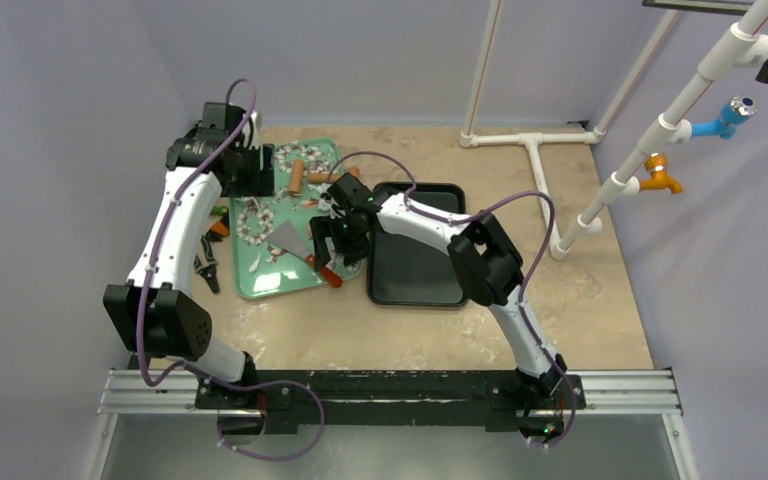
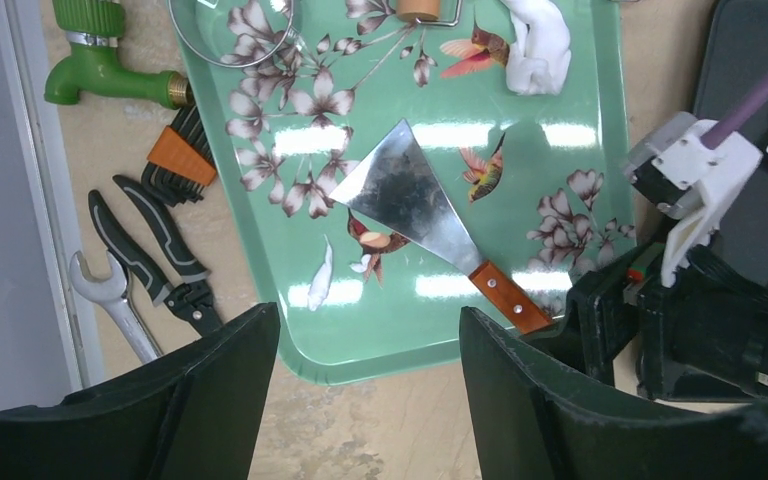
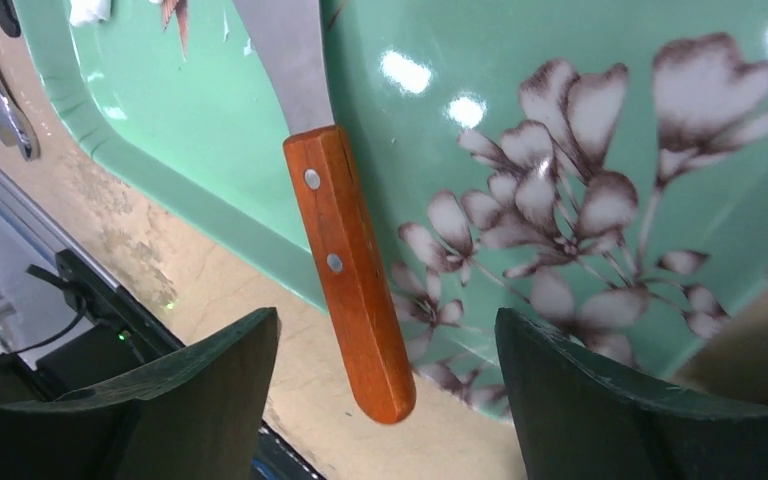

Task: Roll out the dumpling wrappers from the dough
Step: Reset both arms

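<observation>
**Dough** (image 2: 537, 45): one white lump on the far part of the green flowered tray (image 2: 410, 340), beside a printed hummingbird.

**Scraper** (image 2: 400, 195): triangular steel blade lying flat on the same tray. Its wooden handle (image 3: 350, 270), with two rivets, overhangs the tray's rim above the desk (image 1: 580, 300).

**Right claw** (image 3: 385, 335): fingers apart, one on each side of the handle, touching neither side.

**Left claw** (image 2: 368, 318): fingers apart, nothing between them, over the tray's rim.

**Black tray** (image 1: 415, 270): just right of the green one.

**On the desk left of the green tray:** green tap (image 2: 100, 60), hex keys (image 2: 180, 150) in an orange holder, pliers (image 2: 155, 250), wrench (image 2: 110, 305).
</observation>
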Tool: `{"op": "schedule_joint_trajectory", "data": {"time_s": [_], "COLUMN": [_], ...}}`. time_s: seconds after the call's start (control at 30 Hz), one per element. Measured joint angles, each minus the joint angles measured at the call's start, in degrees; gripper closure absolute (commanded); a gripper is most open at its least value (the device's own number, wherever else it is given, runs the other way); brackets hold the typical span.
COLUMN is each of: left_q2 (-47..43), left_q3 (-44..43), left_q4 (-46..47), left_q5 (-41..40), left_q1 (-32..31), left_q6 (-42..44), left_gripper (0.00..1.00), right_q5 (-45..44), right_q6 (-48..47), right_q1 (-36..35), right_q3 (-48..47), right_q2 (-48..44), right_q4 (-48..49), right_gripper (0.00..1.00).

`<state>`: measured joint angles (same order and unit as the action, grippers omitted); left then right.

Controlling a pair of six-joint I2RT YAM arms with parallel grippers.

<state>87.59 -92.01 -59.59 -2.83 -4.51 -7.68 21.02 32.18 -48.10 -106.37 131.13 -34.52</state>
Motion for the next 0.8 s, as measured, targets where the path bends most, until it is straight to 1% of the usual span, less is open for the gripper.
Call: {"op": "schedule_joint_trajectory", "data": {"time_s": [0.07, 0.2, 0.3, 0.4, 0.5, 0.57, 0.63, 0.7, 0.73, 0.77, 0.8], "left_q2": [-0.17, -2.43, -6.51, -12.46, -18.56, -22.56, -27.32, -34.01, -37.75, -40.79, -44.54], "left_q3": [0.2, 3.02, 6.73, 11.37, 16.41, 20.15, 25.57, 32.76, 36.33, 38.97, 42.14], "left_q4": [0.07, 0.94, 2.95, 6.51, 9.88, 11.41, 13.92, 16.87, 18.56, 19.85, 21.81], "left_q5": [0.02, -0.17, -0.59, -2.1, -4.31, -5.05, -5.14, -4.63, -3.91, -3.13, -1.88], "left_q1": [0.0, 0.0, 0.0, 0.0, 0.0, 0.0, 0.0, 0.0, 0.0, 0.0, 0.0], "left_q6": [0.24, 1.62, 5.11, 10.4, 14.64, 16.39, 18.12, 20.46, 21.2, 21.81, 22.16], "left_gripper": [0.34, 0.33, 0.31, 0.29, 0.29, 0.29, 0.28, 0.22, 0.09, 0.01, 0.0], "right_q5": [-1.27, -5.9, -11.5, -13.7, -15.39, -19.71, -23.41, -26.23, -27.43, -28.22, -29.77], "right_q6": [-0.9, -4.7, -7.58, -8.68, -8.81, -9.33, -10.1, -11.13, -11.69, -12.15, -12.87], "right_q1": [0.0, 0.11, 1.05, 5.88, 17.53, 25.59, 28.24, 27.96, 27.69, 27.61, 27.71], "right_q3": [-0.02, -0.11, 2.23, 13.62, 28.13, 35.71, 41.22, 47.67, 51.08, 53.79, 57.4], "right_q2": [-1.18, -6.64, -15.76, -30.71, -46.01, -51.8, -54.27, -56.22, -57.48, -58.73, -60.74], "right_q4": [-1.2, -3.56, -2.78, 4.48, 13.4, 17.97, 20.46, 22.93, 24.09, 25.0, 26.49], "right_gripper": [0.02, 0.01, 0.01, 0.01, 0.01, 0.01, 0.01, 0.01, 0.01, 0.01, 0.01]}}
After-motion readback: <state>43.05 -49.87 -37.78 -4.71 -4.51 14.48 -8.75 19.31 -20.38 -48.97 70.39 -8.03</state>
